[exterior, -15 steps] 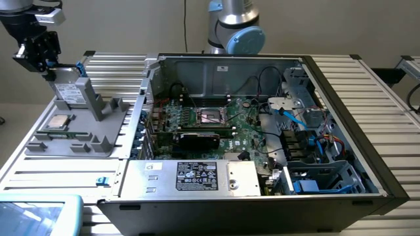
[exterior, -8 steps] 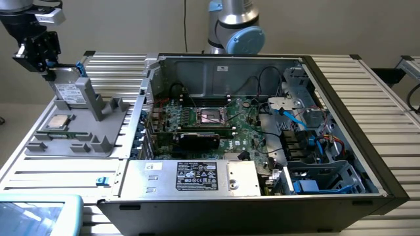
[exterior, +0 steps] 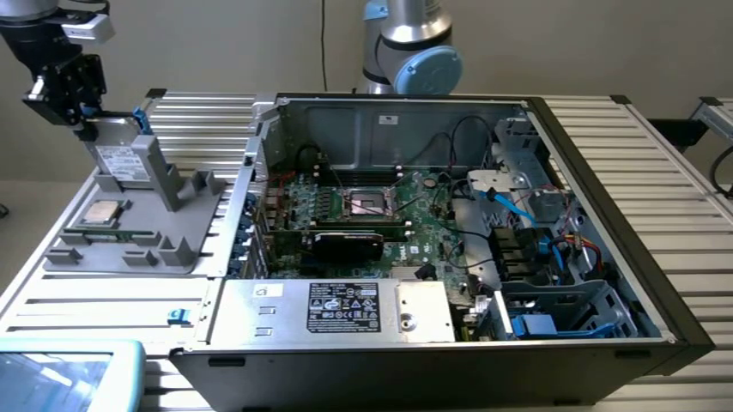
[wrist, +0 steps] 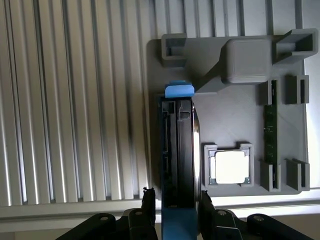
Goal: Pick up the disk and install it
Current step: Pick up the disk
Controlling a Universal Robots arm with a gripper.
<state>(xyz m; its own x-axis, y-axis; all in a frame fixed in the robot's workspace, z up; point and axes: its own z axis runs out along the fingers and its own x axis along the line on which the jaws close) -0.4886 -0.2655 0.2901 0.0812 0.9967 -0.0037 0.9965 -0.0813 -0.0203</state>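
Gripping the disk point(exterior: 120, 161) at its upper end, the gripper point(exterior: 85, 130) is at the exterior view's left, its 2 fingers point(wrist: 148, 200) clamped on both flat sides. The disk stands upright at the grey holder point(exterior: 172, 236) on the desk point(exterior: 641, 163); if it rests in its slot, I cannot tell. 1 square processor chip point(exterior: 101, 212) lies just beside it, and an open computer case point(exterior: 378, 129) is near.
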